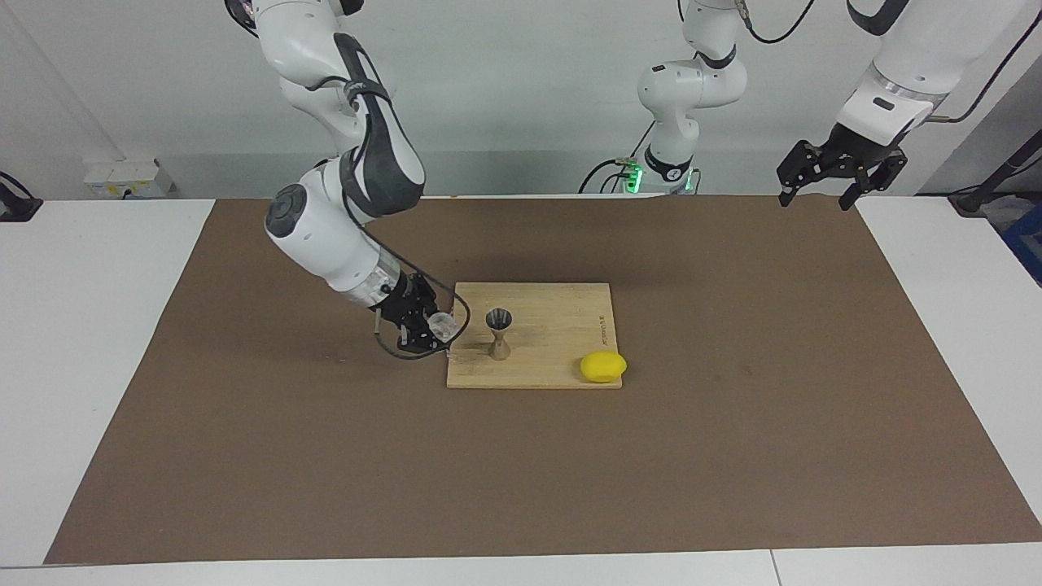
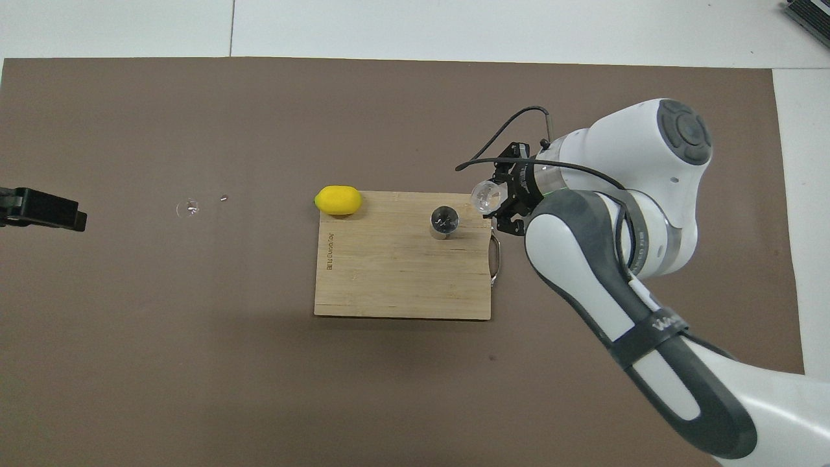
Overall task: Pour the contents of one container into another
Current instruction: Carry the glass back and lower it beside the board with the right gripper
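The right gripper clasps the tilted glass cup over the cutting board's edge, beside the upright jigger standing on the board; the left gripper waits raised, fingers spread

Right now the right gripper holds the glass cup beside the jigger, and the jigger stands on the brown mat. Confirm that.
Not quite. The right gripper does hold the glass cup beside the jigger, but the jigger stands on the wooden board, not on the mat, as the facing view shows.
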You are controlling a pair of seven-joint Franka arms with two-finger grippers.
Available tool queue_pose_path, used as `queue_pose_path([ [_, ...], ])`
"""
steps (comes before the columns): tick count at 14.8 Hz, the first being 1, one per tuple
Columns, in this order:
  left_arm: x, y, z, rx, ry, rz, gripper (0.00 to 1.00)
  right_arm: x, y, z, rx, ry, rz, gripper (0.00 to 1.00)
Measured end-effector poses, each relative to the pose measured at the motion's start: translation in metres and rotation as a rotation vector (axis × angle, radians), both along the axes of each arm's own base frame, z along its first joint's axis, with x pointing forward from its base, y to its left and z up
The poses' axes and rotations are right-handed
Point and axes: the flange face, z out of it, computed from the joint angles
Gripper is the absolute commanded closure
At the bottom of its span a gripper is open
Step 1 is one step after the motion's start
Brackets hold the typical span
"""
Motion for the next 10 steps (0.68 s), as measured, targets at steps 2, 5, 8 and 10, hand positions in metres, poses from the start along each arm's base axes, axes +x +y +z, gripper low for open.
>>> queue_pose_path([
  [2,0.000,0.000,-0.001,0.000,0.001,0.000,0.00,-0.005,-0.031,-0.020,0.048,0.003,0.007,1.00],
  [5,0.000,0.000,-0.001,0.000,0.002,0.000,0.00,-0.012,-0.070,-0.037,0.100,0.000,-0.018,1.00],
  [8,0.000,0.000,-0.001,0.000,0.002,0.000,0.00,-0.017,-0.101,-0.046,0.127,-0.007,-0.045,1.00],
  [10,0.000,0.000,-0.001,0.000,0.002,0.000,0.00,-0.020,-0.119,-0.052,0.135,-0.004,-0.048,1.00],
])
